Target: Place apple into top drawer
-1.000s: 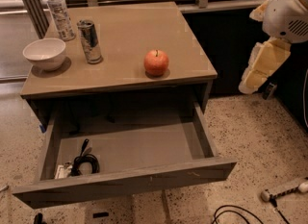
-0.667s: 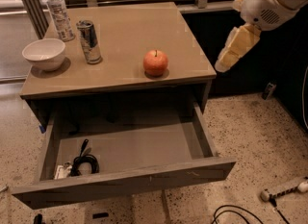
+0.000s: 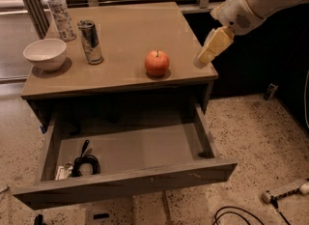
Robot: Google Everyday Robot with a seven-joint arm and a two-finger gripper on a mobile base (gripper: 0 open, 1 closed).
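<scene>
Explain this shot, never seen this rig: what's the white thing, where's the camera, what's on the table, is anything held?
The white thing is the arm of a mobile robot. Its cream gripper hangs at the right edge of the table, right of the apple and apart from it, holding nothing visible. One camera looks down on the table from the front; its mount is unknown. On the table: the apple, a white bowl, a metal can, a water bottle. Below, the top drawer stands open, a black cable in its front left corner.
</scene>
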